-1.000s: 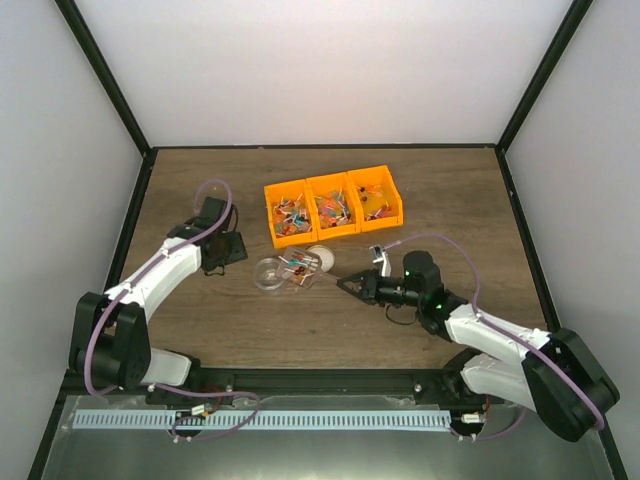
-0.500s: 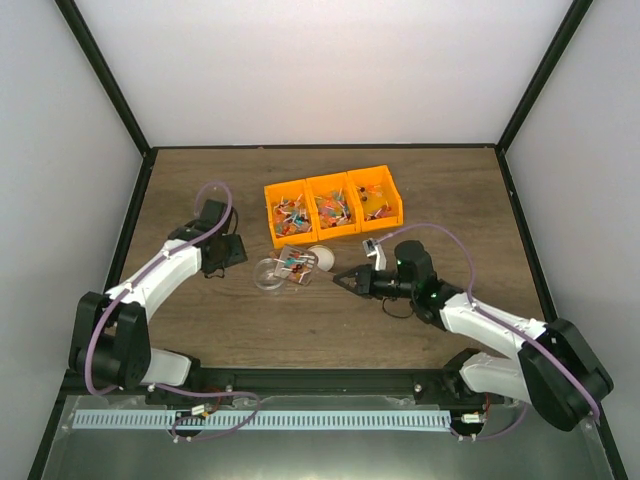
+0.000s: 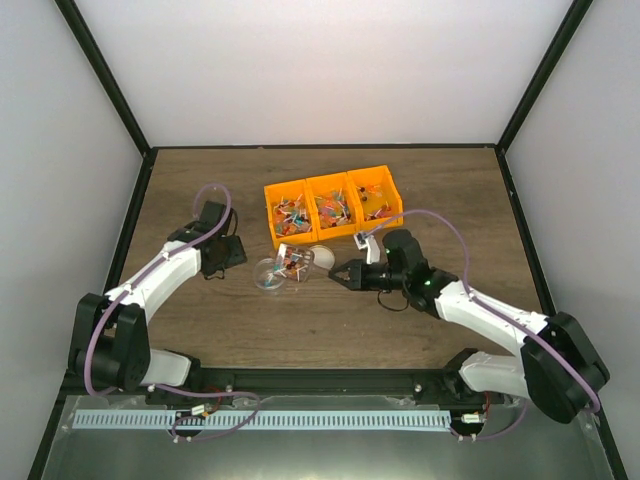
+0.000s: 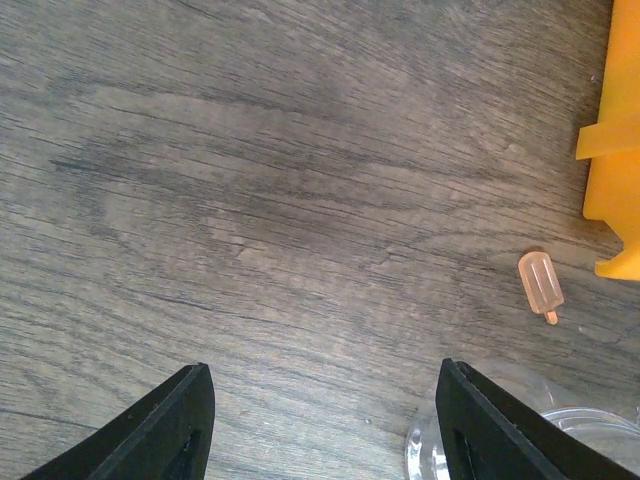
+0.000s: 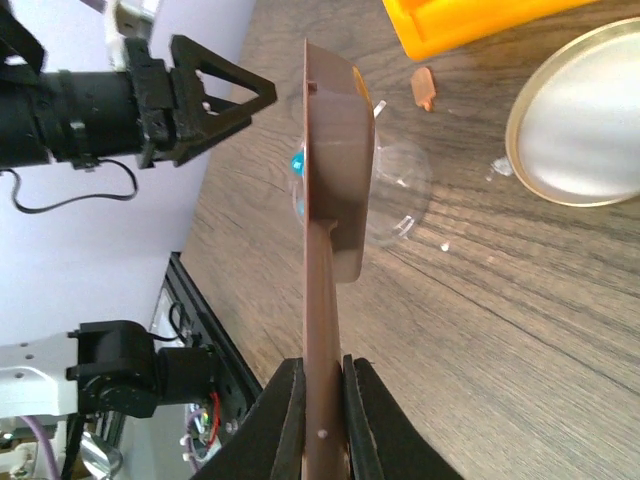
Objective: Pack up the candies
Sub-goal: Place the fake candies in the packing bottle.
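Lifted: the scoop above the cup
My right hand, clamped on the scoop, has carried candies up over the cup; left hand idles open. Pouring likely next.

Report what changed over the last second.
The right gripper, shut on the brown scoop of candies, moved a little farther from its base, toward the orange bins, above the clear cup. The left gripper stayed open and parked; bins, cup and lid kept their places.
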Motion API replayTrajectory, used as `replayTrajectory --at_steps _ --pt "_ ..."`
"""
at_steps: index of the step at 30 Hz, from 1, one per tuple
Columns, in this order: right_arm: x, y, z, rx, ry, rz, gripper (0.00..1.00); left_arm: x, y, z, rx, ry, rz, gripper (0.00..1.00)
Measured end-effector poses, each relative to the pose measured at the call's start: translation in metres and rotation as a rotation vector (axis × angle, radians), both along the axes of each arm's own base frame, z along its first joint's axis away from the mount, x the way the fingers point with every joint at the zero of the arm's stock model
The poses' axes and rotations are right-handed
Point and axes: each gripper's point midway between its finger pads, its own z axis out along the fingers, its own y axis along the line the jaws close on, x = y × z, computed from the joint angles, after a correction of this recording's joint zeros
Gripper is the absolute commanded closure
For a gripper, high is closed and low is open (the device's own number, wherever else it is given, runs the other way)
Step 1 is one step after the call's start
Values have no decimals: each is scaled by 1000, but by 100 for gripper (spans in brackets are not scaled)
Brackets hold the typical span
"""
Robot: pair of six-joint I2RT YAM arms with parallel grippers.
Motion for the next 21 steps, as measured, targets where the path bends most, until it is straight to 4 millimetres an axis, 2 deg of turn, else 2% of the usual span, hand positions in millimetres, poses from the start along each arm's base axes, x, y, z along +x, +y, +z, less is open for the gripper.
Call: replayTrajectory --at_steps 4,9,21 --pt "-1 0 -9 -45 6 2 99 0 0 0 0 -1 0 37" --pt "-1 8 0 -68 -31 9 99 0 0 -1 -1 -2 0 37" --pt "4 24 5 -162 -86 7 99 0 0 -2 -2 -5 -1 37"
